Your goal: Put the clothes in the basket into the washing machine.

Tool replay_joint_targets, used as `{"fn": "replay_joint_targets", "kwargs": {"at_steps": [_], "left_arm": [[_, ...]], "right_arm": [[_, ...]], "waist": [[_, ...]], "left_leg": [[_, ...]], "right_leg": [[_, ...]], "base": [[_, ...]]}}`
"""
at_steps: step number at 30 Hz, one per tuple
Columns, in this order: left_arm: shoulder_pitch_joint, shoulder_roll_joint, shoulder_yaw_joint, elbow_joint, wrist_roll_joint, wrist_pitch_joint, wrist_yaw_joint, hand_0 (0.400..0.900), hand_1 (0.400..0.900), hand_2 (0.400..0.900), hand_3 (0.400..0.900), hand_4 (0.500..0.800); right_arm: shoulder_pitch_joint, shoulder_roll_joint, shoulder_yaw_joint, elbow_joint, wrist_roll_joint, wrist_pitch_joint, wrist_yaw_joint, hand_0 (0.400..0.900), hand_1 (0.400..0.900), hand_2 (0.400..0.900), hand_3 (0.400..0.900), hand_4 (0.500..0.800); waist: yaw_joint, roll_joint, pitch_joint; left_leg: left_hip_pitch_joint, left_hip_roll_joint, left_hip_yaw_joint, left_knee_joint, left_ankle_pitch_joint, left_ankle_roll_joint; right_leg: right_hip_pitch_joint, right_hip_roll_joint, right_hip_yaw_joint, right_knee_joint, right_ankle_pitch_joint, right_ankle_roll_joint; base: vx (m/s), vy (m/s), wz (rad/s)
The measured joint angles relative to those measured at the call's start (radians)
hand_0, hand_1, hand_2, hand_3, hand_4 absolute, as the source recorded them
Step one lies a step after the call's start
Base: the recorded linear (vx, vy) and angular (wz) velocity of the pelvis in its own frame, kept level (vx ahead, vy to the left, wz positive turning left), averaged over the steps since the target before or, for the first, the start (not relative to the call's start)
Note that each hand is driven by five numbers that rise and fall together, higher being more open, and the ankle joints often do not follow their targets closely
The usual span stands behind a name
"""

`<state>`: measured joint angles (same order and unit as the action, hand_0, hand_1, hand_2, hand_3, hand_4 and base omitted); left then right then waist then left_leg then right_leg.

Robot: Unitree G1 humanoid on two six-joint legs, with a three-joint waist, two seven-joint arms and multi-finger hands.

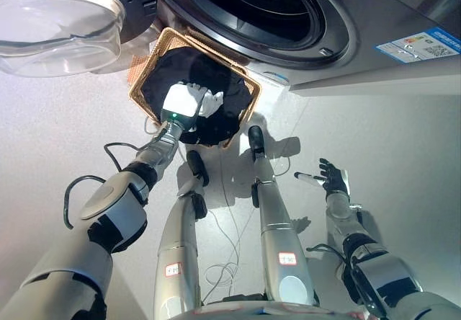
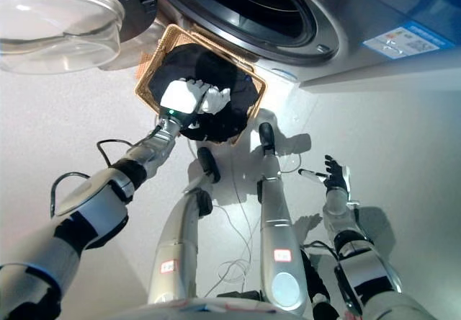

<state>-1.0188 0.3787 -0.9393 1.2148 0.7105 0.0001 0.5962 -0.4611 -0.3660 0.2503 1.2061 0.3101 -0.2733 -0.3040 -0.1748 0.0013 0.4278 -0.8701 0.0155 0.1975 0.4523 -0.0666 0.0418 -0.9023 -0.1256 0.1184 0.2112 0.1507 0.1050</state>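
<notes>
A wicker basket [image 1: 149, 66] stands on the floor just below the washing machine's open drum [image 1: 252, 3]. Black clothes [image 1: 169, 68] fill it and spill over its near rim. My left hand [image 1: 205, 104] reaches into the basket from the lower left and lies on top of the clothes, its white-tipped fingers curled into the black cloth. My right hand [image 1: 333, 179] hangs over the bare floor at the right, well away from the basket, with its fingers spread and nothing in it.
The machine's round glass door [image 1: 57, 24] is swung open at the upper left, beside the basket. The machine's grey front [image 1: 374, 17] runs across the top right. Pale floor lies to the left and right of the basket.
</notes>
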Motion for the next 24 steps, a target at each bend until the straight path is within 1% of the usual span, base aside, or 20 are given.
{"fn": "replay_joint_targets", "kwargs": {"at_steps": [2,5,7,9,12,13,15,18,21,24], "left_arm": [[-0.022,0.001,-0.007,0.010,0.001,0.002,0.004,0.900,0.900,0.900,0.900,0.800],[-0.041,0.004,-0.007,0.021,0.010,0.022,0.005,0.900,0.900,0.900,0.900,0.800],[-0.042,0.009,-0.008,0.029,0.019,0.022,0.005,0.900,0.900,0.900,0.900,0.800],[-0.049,0.011,-0.007,0.029,0.019,0.023,0.005,0.900,0.900,0.900,0.900,0.800],[-0.065,0.018,-0.008,0.029,0.021,0.027,0.005,0.900,0.900,0.900,0.900,0.800],[-0.068,0.023,-0.008,0.029,0.025,0.029,0.006,0.900,0.900,0.900,0.900,0.800],[-0.077,0.031,-0.008,0.029,0.037,0.041,0.007,0.900,0.900,0.900,0.900,0.800],[-0.095,0.053,-0.008,0.029,0.040,0.042,0.011,0.900,0.900,0.900,0.900,0.800],[-0.123,0.069,-0.009,0.029,0.040,0.045,0.019,0.900,0.900,0.900,0.900,0.800],[-0.145,0.078,-0.010,0.029,0.040,0.050,0.030,0.900,0.900,0.900,0.900,0.800]], "right_arm": [[0.001,-0.003,-0.001,-0.020,0.026,-0.014,-0.008,0.900,0.900,0.900,0.900,0.800],[0.002,-0.002,0.000,-0.065,0.028,-0.022,-0.017,0.900,0.900,0.900,0.900,0.800],[0.008,-0.002,0.002,-0.102,0.034,-0.035,-0.018,0.900,0.900,0.900,0.900,0.800],[0.019,-0.003,0.002,-0.138,0.050,-0.053,-0.019,0.900,0.900,0.900,0.900,0.800],[0.023,-0.004,0.002,-0.181,0.058,-0.059,-0.020,0.900,0.900,0.900,0.900,0.800],[0.024,-0.003,0.002,-0.194,0.062,-0.059,-0.020,0.900,0.900,0.900,0.900,0.800],[0.027,-0.003,0.003,-0.219,0.063,-0.065,-0.020,0.900,0.900,0.900,0.900,0.800],[0.035,-0.004,0.003,-0.268,0.063,-0.087,-0.020,0.900,0.900,0.900,0.900,0.800],[0.043,-0.006,0.003,-0.300,0.064,-0.100,-0.024,0.900,0.900,0.900,0.900,0.800],[0.063,-0.006,0.003,-0.330,0.069,-0.102,-0.023,0.900,0.900,0.900,0.900,0.800]], "waist": [[-0.003,0.000,0.000],[-0.014,0.000,0.000],[-0.020,0.000,0.000],[-0.024,0.000,0.000],[-0.027,0.000,0.000],[-0.027,0.000,0.000],[-0.031,0.000,0.000],[-0.040,0.000,0.000],[-0.052,0.000,0.000],[-0.052,0.000,0.000]], "left_leg": [[-0.046,0.002,0.008,0.044,-0.014,0.008],[-0.110,0.012,0.019,0.105,-0.036,0.021],[-0.147,0.023,0.024,0.154,-0.062,0.024],[-0.179,0.031,0.030,0.181,-0.077,0.030],[-0.226,0.036,0.040,0.219,-0.090,0.039],[-0.240,0.037,0.040,0.233,-0.095,0.047],[-0.264,0.038,0.041,0.263,-0.110,0.051],[-0.305,0.056,0.041,0.314,-0.136,0.058],[-0.344,0.060,0.047,0.348,-0.155,0.060],[-0.384,0.074,0.048,0.393,-0.173,0.067]], "right_leg": [[-0.042,0.000,0.011,0.026,-0.004,0.004],[-0.097,0.004,0.025,0.056,-0.004,0.006],[-0.123,0.013,0.037,0.069,-0.003,0.008],[-0.150,0.016,0.045,0.081,-0.003,0.008],[-0.198,0.020,0.061,0.104,-0.005,0.010],[-0.211,0.021,0.064,0.111,-0.007,0.013],[-0.232,0.027,0.069,0.133,-0.014,0.023],[-0.266,0.036,0.072,0.166,-0.024,0.035],[-0.308,0.039,0.084,0.200,-0.036,0.050],[-0.348,0.051,0.091,0.235,-0.042,0.055]], "base": [[0.04,0.026,-0.13],[0.05,0.036,-0.16],[-0.01,0.020,-0.09],[-0.01,0.025,-0.10],[-0.01,0.008,-0.10],[-0.02,0.015,-0.13],[-0.02,0.017,-0.19],[-0.01,-0.002,-0.13],[-0.01,-0.023,-0.06],[-0.01,-0.019,-0.06]]}}
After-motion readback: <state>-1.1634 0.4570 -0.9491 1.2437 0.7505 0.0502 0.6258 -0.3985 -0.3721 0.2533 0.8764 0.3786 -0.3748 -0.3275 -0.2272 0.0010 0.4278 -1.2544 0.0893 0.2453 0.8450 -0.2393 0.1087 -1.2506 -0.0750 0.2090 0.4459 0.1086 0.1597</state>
